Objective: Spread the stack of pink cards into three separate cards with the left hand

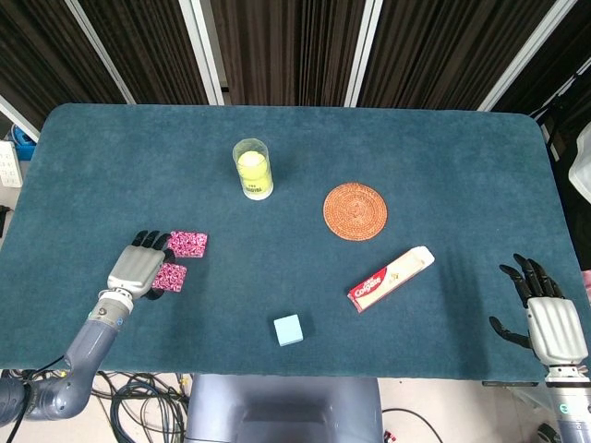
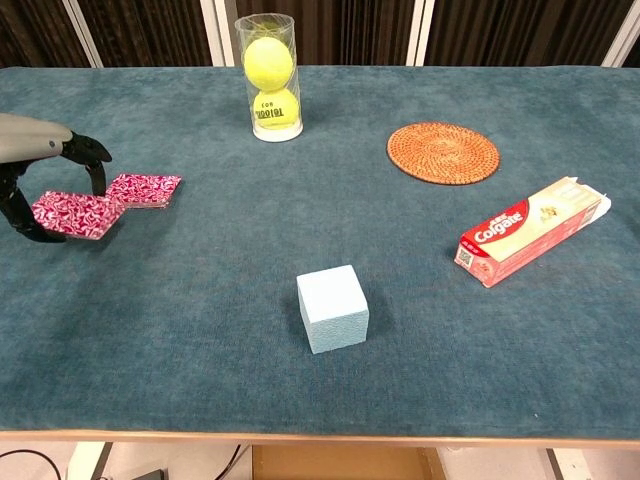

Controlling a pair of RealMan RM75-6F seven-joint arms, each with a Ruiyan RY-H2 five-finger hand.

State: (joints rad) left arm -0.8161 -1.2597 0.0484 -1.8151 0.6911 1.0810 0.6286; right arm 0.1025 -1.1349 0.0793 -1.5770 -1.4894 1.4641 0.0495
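Observation:
A pink patterned card [image 1: 171, 276] [image 2: 72, 214] is held just above the table's left side, pulled apart from the remaining pink stack [image 1: 189, 244] [image 2: 147, 189]; there is a gap between the two. My left hand [image 1: 137, 268] [image 2: 38, 170] arches over the separated card and pinches it between thumb and fingers. I cannot tell how many cards the stack holds. My right hand [image 1: 545, 323] hovers with fingers spread and nothing in them at the table's near right corner, seen only in the head view.
A clear tube of tennis balls [image 1: 252, 168] [image 2: 268, 78] stands behind the cards. A woven coaster [image 1: 355, 211] [image 2: 442, 152], a toothpaste box [image 1: 391, 278] [image 2: 532, 228] and a light blue cube [image 1: 288, 329] [image 2: 332, 308] lie toward the middle and right.

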